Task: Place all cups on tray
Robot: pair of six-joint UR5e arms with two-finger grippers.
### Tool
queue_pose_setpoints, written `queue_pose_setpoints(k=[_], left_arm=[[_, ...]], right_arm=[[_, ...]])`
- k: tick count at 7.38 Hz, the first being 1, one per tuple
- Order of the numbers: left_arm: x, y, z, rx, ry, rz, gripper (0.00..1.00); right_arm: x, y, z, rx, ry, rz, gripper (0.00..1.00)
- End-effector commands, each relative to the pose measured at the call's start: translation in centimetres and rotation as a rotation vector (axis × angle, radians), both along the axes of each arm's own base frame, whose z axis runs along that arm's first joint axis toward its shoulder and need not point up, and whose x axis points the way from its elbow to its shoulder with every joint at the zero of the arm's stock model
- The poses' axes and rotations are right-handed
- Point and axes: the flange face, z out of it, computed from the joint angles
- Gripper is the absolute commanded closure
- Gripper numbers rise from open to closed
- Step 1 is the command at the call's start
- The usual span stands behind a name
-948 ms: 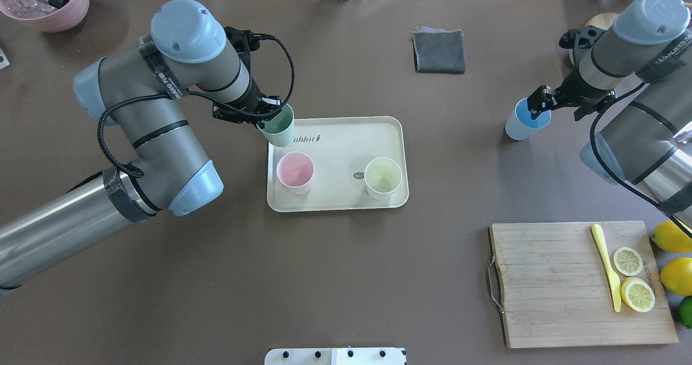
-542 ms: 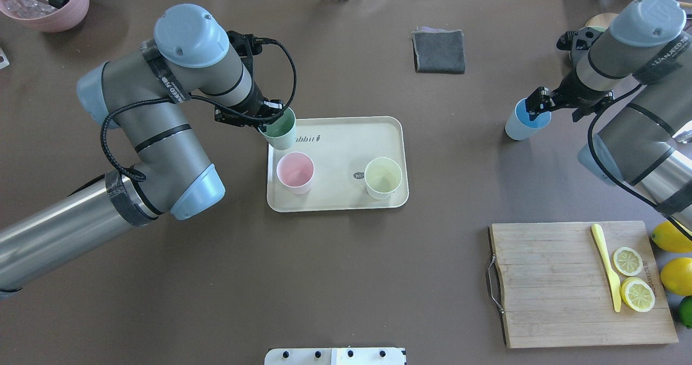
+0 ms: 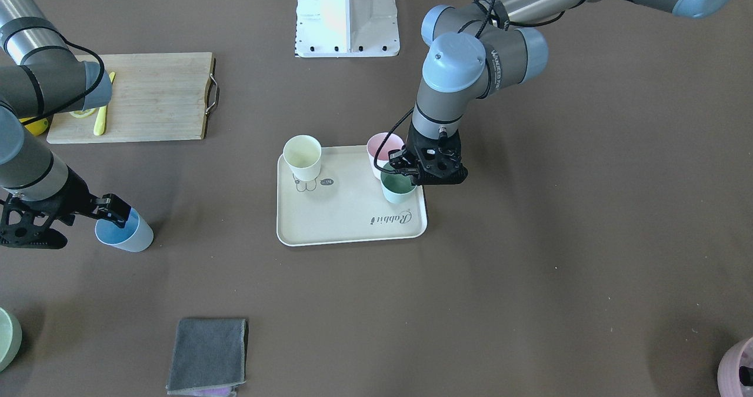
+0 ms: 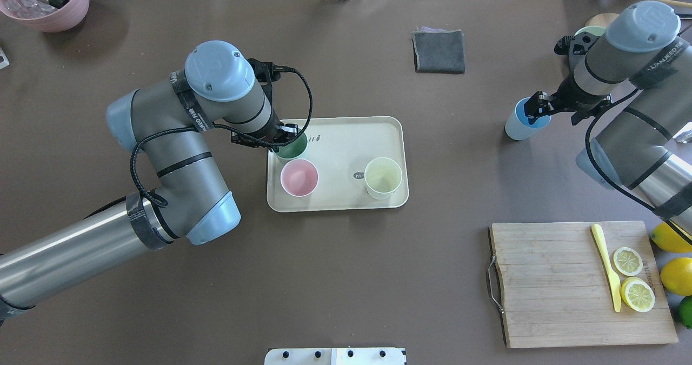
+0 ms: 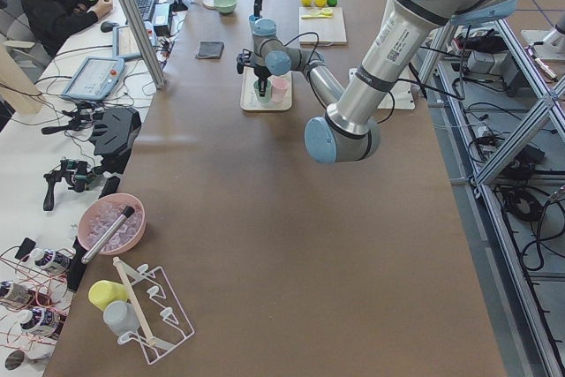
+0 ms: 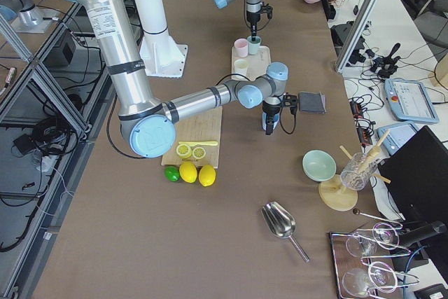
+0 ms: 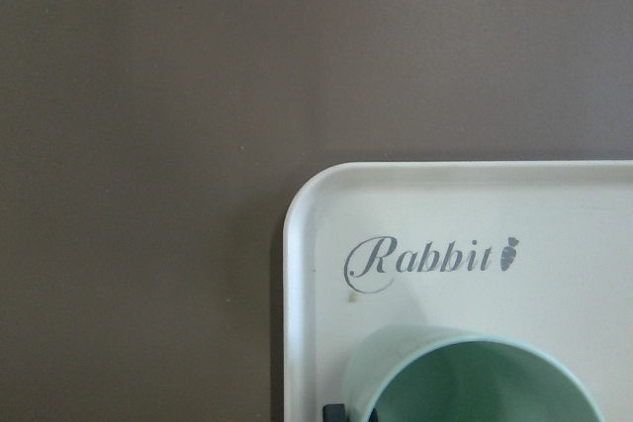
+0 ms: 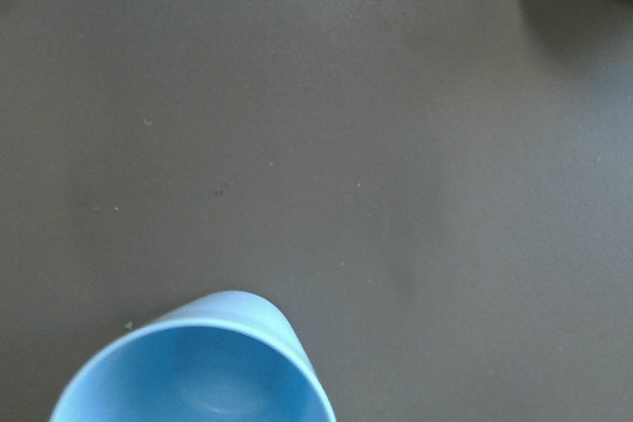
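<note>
The cream tray (image 4: pixel 346 138) holds the pink cup (image 4: pixel 299 177) and the pale yellow cup (image 4: pixel 383 177), both upright. My left gripper (image 4: pixel 282 138) is shut on the rim of the mint green cup (image 4: pixel 292 146) and holds it low over the tray's far left corner, beside the pink cup; I cannot tell whether it touches the tray. The left wrist view shows the green cup's rim (image 7: pixel 485 382) below the "Rabbit" script. My right gripper (image 4: pixel 536 111) is open at the rim of the light blue cup (image 4: pixel 520 121), which is upright, off to the right of the tray.
A wooden cutting board (image 4: pixel 557 284) with lemon slices and a yellow knife lies at the near right, with whole lemons (image 4: pixel 673 238) beside it. A grey cloth (image 4: pixel 439 51) lies beyond the tray. A mauve pot (image 4: pixel 46 0) and a pale green bowl (image 3: pixel 6 338) stand at the far corners.
My left arm has carried the green cup rightward and down onto the tray's corner area, next to the pink cup. My right arm shifted slightly at the blue cup.
</note>
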Motion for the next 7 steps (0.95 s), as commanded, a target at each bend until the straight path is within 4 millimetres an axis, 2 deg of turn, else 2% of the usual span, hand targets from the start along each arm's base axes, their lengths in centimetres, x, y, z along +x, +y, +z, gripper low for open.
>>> queue_pose_setpoints(k=[1, 2, 4, 6, 7], left_arm=[[-1.4, -1.9, 0.0, 0.002, -0.001, -0.032, 1.00], [-1.3, -2.6, 0.2, 0.003, -0.001, -0.039, 1.00], [0.3, -4.1, -0.5, 0.008, 0.012, -0.046, 1.00], [0.6, -4.3, 0.0, 0.002, 0.006, -0.045, 1.00], [0.7, -4.3, 0.1, 0.003, 0.004, -0.044, 0.69]], right_arm=[[0.0, 0.0, 0.0, -0.001, 0.000, 0.000, 0.01], [0.0, 0.0, 0.0, 0.000, 0.000, 0.000, 0.01], [-0.1, 0.0, 0.0, -0.001, 0.000, 0.000, 0.01], [0.0, 0.0, 0.1, 0.000, 0.002, -0.001, 0.01], [-0.1, -0.2, 0.4, -0.003, 0.011, 0.004, 0.03]])
